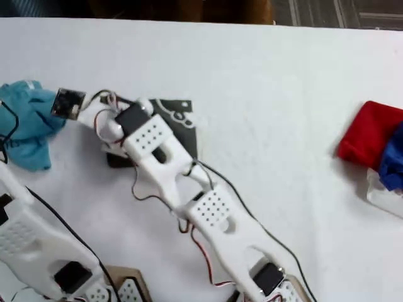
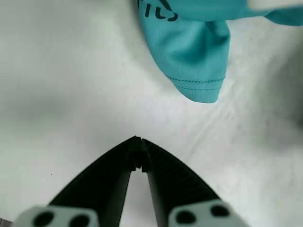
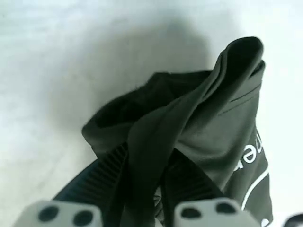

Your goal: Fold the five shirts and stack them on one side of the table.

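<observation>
From above, a white table [image 1: 264, 82] holds a teal shirt [image 1: 28, 123] crumpled at the left edge, a black shirt [image 1: 179, 123] left of centre under the right arm [image 1: 208, 211], and a red shirt [image 1: 368, 135] and blue shirt [image 1: 393, 160] touching at the right edge. The left wrist view shows the left gripper [image 2: 138, 158] pressed together over bare table, near the teal shirt. The right wrist view shows the right gripper [image 3: 151, 156] pinching a bunched fold of the black shirt.
</observation>
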You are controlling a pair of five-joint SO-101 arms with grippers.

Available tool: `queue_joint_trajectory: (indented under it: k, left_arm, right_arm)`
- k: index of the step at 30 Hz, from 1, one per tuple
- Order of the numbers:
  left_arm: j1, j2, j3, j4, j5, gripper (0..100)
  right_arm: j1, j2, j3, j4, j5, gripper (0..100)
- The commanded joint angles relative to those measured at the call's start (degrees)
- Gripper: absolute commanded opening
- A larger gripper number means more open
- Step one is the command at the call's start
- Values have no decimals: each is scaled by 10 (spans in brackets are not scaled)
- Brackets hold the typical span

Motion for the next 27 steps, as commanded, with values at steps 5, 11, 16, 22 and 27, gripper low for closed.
queue_joint_trajectory:
  k: [5, 11, 16, 22, 27]
  left_arm:
    - [-6, -38, -8, 7, -3, 24]
    - [-7, -39, -8, 7, -3, 24]
    - [-7, -39, -8, 7, -19, 24]
    - [-7, -39, -8, 7, -21, 24]
    - [-6, -39, -8, 7, -21, 24]
  right_arm:
    - [-3, -3, -16, -25, 6, 32]
    - [-7, 7, -10, -15, 18, 234]
    - [-19, -3, -17, 39, 75, 310]
    - [-15, -63, -17, 69, 84, 324]
    - [-11, -102, -17, 84, 85, 324]
